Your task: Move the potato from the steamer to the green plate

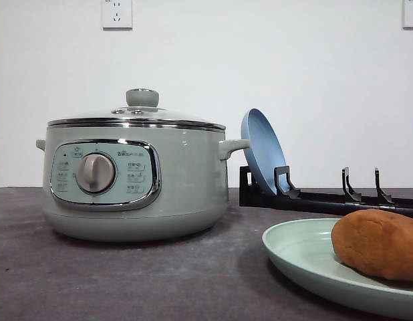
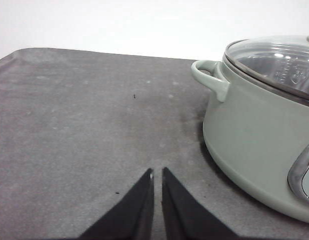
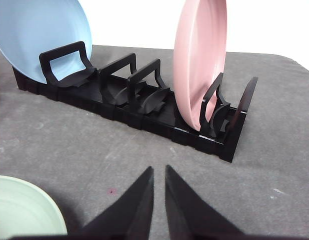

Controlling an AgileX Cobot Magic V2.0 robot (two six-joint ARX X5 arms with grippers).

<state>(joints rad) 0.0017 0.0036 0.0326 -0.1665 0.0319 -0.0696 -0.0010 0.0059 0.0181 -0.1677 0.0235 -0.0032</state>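
Observation:
The orange-brown potato (image 1: 380,242) lies on the pale green plate (image 1: 300,257) at the front right of the table. The sage-green steamer (image 1: 133,177) stands at the left with its glass lid on; its side and handle show in the left wrist view as steamer (image 2: 254,145). My left gripper (image 2: 157,172) hovers over bare grey cloth beside the steamer, fingertips nearly touching, nothing between them. My right gripper (image 3: 159,170) is likewise shut and empty, above the cloth in front of the rack, with the green plate's rim (image 3: 24,207) to one side.
A black plate rack (image 3: 144,112) stands behind the green plate, holding an upright blue plate (image 3: 39,35) and a pink plate (image 3: 199,65). The same rack (image 1: 327,197) and blue plate (image 1: 263,150) show right of the steamer. A white wall is behind.

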